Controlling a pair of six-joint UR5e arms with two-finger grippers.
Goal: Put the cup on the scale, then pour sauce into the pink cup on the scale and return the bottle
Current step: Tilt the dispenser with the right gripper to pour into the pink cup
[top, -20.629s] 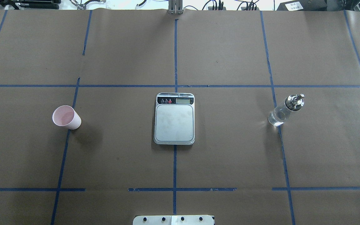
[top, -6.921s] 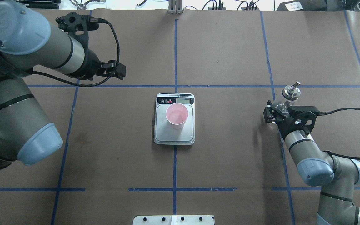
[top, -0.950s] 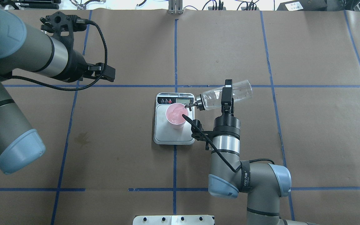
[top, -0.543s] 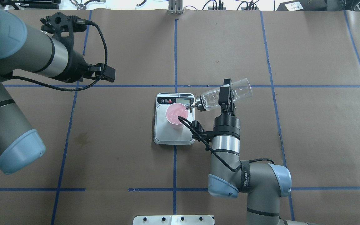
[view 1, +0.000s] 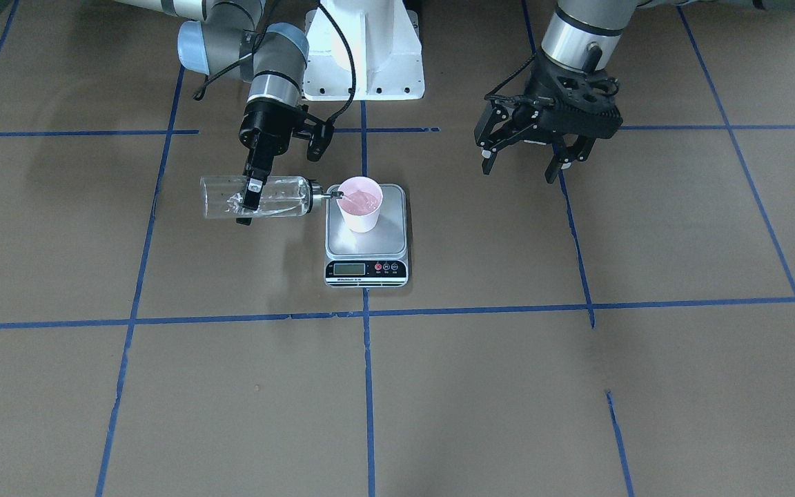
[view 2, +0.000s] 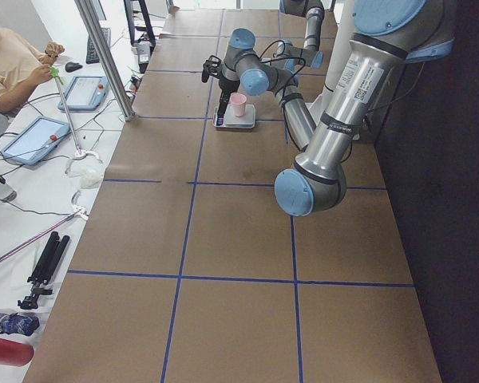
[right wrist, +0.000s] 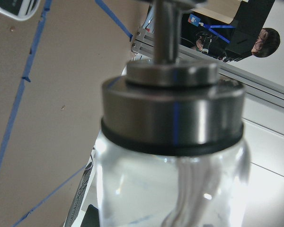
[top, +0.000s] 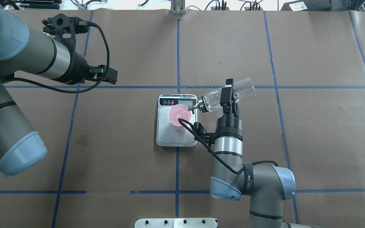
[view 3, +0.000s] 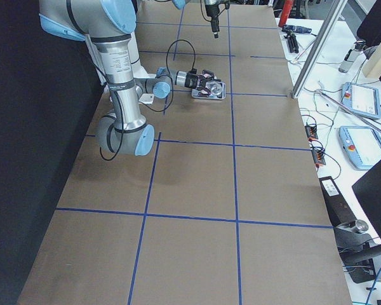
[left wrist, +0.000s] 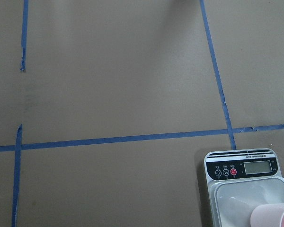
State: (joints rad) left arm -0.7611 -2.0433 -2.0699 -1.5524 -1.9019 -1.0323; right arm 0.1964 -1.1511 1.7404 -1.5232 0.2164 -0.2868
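Observation:
The pink cup (top: pixel 178 119) stands upright on the scale (top: pixel 176 139), with liquid inside; it also shows in the front view (view 1: pixel 359 203) on the scale (view 1: pixel 367 246). My right gripper (top: pixel 227 95) is shut on the clear glass bottle (top: pixel 243 91), held nearly on its side right of the scale, base a little raised. The spout (top: pixel 192 109) reaches over the cup's rim. The front view shows the bottle (view 1: pixel 286 197) and gripper (view 1: pixel 252 199) too. The metal cap (right wrist: pixel 173 113) fills the right wrist view. My left gripper (view 1: pixel 518 168) is open and empty, above the table to the far left.
Brown paper with blue tape lines covers the table (top: pixel 233 47). The left wrist view shows the scale (left wrist: pixel 241 168) and the cup's rim (left wrist: pixel 274 215) at its lower right. Tablets and cables lie beyond the table's far edge (view 2: pixel 32 140). An operator (view 2: pixel 8 64) sits there.
Over the last second the right gripper has tipped the bottle a little further, base rising, spout staying over the cup. The left arm has barely moved.

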